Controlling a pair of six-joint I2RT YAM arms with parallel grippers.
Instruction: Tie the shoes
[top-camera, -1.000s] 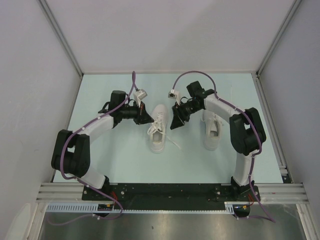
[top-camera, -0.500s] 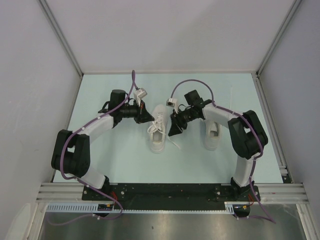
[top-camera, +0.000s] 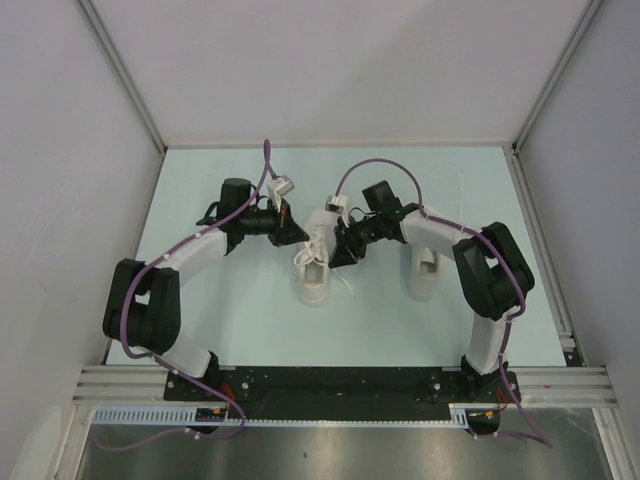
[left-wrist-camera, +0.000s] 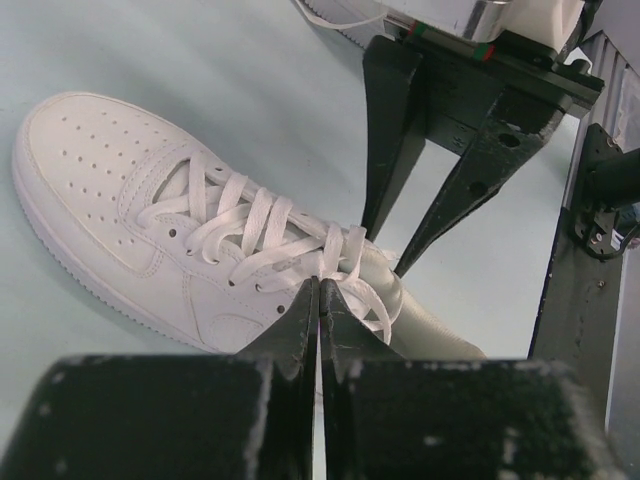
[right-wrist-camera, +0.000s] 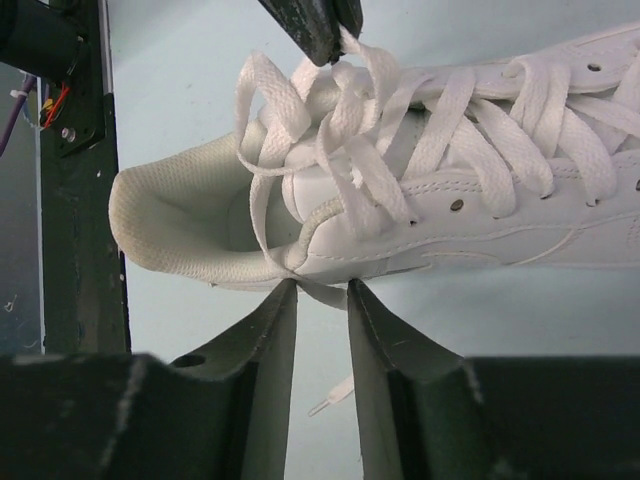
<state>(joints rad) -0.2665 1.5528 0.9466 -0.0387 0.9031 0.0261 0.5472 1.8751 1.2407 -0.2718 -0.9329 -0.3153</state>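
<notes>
Jaws of the left gripper are pressed flat together with no gap, their tips pinching a loop of the lace at the top of the lacing, just ahead of the shoe's opening. The right gripper stands partly open. Its two fingers straddle a strand of the same lace where it drapes down the shoe's side below the heel collar, but whether the pads already touch that strand is hard to make out.

Both grippers meet over the middle shoe, which lies about midway between the tabletop's left and right edges, sole down, with its heel toward the near edge. In the overhead view the two grippers cover its upper half, so the lacing shows best in the wrist views. The left wrist view cuts off the heel behind its own fingers, and the right wrist view cuts off the toe. One loose lace end trails on the tabletop beside the shoe.

The second shoe lies toward the right edge, well apart from the first. The right arm hides its far end, so little of its laces can be seen.
</notes>
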